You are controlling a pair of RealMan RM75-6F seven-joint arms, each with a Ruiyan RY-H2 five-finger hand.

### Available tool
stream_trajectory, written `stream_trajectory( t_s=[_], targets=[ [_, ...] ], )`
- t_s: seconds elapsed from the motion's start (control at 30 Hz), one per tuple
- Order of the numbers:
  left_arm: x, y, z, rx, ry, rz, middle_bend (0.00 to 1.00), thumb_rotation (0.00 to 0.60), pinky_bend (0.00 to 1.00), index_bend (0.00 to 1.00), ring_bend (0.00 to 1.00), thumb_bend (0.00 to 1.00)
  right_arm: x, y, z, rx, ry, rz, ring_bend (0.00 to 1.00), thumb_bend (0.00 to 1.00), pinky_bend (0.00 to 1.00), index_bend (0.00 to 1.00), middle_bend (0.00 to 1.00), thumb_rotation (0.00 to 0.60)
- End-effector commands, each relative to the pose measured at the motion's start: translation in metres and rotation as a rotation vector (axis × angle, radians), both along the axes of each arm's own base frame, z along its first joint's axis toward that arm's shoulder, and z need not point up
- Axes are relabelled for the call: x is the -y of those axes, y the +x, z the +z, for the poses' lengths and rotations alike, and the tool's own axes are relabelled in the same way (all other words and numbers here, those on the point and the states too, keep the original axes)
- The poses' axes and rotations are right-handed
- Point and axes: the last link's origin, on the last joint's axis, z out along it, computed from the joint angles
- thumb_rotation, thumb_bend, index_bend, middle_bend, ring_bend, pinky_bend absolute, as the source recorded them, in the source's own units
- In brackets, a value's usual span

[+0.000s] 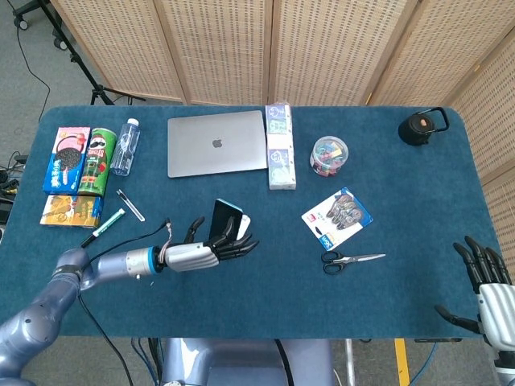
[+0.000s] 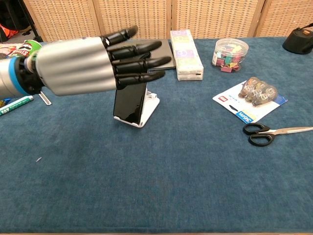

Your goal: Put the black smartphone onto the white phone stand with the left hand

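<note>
the table (image 1: 265, 297) is a wide blue surface, and most of the clutter sits toward its far side: a laptop (image 1: 216, 143), snack boxes and a can (image 1: 97, 162) at the far left, a jar of clips (image 1: 329, 154), scissors (image 1: 352, 259).

the left hand (image 2: 93, 66) hovers with fingers (image 2: 142, 48) straight and spread, grasping nothing, reaching across just in front of the top of the phone (image 2: 129, 103); whether a fingertip touches it i cannot tell. the right hand (image 1: 485, 281) hangs off the table's near right corner, fingers apart and empty.

the phone leans upright on the stand (image 2: 148, 107), its lower edge down in the white lip. so the placing looks done; what seems left is only for the left hand to draw clear without knocking the phone over.

the chest view shows the phone seated and tilted back on the stand, which the head view barely gives, since from above the stand (image 1: 242, 227) is a sliver of white behind the phone (image 1: 224, 220). the head view alone shows the right hand and the left arm's full reach.
</note>
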Motion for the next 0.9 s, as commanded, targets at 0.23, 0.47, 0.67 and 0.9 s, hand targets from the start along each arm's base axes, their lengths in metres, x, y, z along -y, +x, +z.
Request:
stream_trajectory(
  t_s=[0.23, 0.47, 0.67, 0.9],
  targets=[
    [0.043, -0.038, 0.077, 0.560, -0.210, 0.451, 0.00, 0.600, 0.19, 0.00, 0.00, 0.00, -0.001, 0.002, -0.004, -0.005, 0.015, 0.006, 0.00, 0.00, 0.00, 0.00, 0.00, 0.600],
    [0.078, -0.084, 0.104, 0.977, -0.358, 0.785, 0.00, 0.600, 0.13, 0.00, 0.00, 0.00, 0.000, 0.002, -0.007, -0.016, 0.026, 0.005, 0.00, 0.00, 0.00, 0.00, 0.00, 0.600],
    [0.133, -0.144, 0.124, 1.318, -0.398, 1.118, 0.00, 0.600, 0.03, 0.00, 0.00, 0.00, 0.001, 0.004, -0.012, -0.033, 0.034, 0.013, 0.00, 0.00, 0.00, 0.00, 0.00, 0.600],
    [0.160, -0.161, 0.140, 1.290, -0.495, 1.391, 0.00, 0.600, 0.00, 0.00, 0.00, 0.00, -0.001, 0.006, -0.012, -0.051, -0.014, 0.043, 0.00, 0.00, 0.00, 0.00, 0.00, 0.600]
  ],
)
